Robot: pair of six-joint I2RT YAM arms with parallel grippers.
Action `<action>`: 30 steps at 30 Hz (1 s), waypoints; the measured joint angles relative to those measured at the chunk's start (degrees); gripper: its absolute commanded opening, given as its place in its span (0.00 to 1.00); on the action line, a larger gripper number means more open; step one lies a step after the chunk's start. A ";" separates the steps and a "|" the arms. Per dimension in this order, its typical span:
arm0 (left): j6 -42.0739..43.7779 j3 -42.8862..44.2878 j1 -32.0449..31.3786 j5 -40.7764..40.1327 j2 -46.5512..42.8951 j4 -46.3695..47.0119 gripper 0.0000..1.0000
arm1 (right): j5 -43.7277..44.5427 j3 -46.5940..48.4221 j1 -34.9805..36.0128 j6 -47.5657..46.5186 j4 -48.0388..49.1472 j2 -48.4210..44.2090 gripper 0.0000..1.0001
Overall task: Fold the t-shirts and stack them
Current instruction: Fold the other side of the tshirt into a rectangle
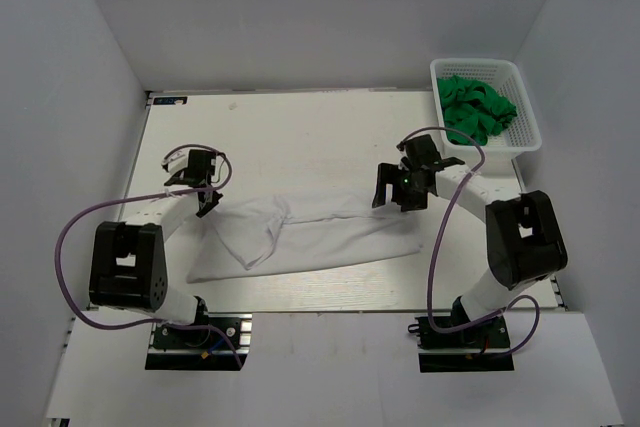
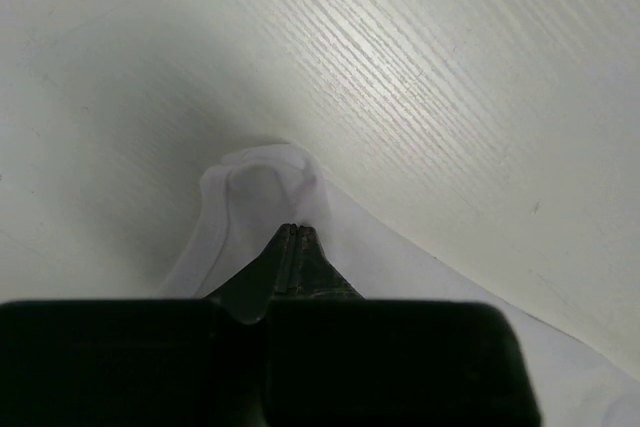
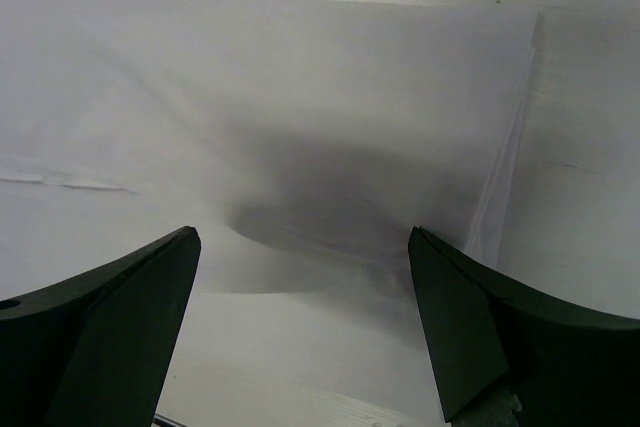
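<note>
The white t-shirt (image 1: 300,237) lies stretched across the near middle of the table, partly folded along its length. My left gripper (image 1: 207,199) is shut on the shirt's left end; in the left wrist view the closed gripper (image 2: 293,230) pinches a fold of the white cloth (image 2: 262,179). My right gripper (image 1: 400,199) is open and empty just above the shirt's right part; in the right wrist view the right gripper (image 3: 305,247) has spread fingers (image 3: 140,297) hovering over flat white cloth (image 3: 300,97). Several green t-shirts (image 1: 478,112) lie bunched in the basket.
The white plastic lattice basket (image 1: 528,137) stands at the back right corner of the table. White walls enclose the table on the left, back and right. The table's near edge (image 1: 380,309) runs just below the shirt.
</note>
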 measured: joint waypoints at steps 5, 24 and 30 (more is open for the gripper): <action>0.39 1.18 1.07 -0.17 -1.14 0.07 0.00 | 0.68 -0.04 0.00 0.39 0.07 1.44 0.90; 4.87 7.23 4.81 2.29 7.56 -1.33 1.00 | 0.59 -0.96 0.00 0.31 0.90 1.84 0.90; -1.88 21.68 4.81 -0.46 8.72 -15.61 1.00 | 0.55 2.38 1.18 -4.57 -0.81 -1.40 0.90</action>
